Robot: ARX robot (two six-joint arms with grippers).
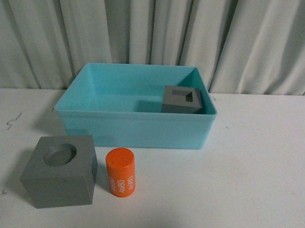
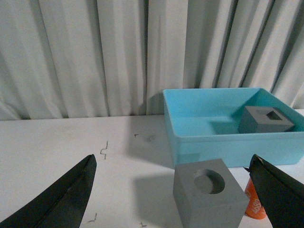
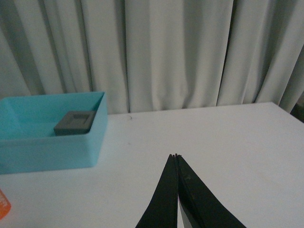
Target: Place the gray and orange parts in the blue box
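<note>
While the matte gray cube with a square recess [image 1: 182,100] already sits inside the large light turquoise-blue plastic bin [image 1: 136,131], near its right wall, two parts remain outside, so the task looks about a third done. The matte gray cube with a round recess [image 1: 61,170] stands on the white surface [image 1: 251,190] in front of the bin's left half. The small orange cylinder with white lettering [image 1: 120,172] stands upright just beside it. The left tool [image 2: 173,159] is spread wide and empty, aimed at the round-recess cube. The right tool [image 3: 175,156] is pressed closed on nothing, over bare surface right of the bin. The step in hand seems to be the approach to that cube — next the left tool must descend around it, close on opposite faces, and lift it over the rim.
</note>
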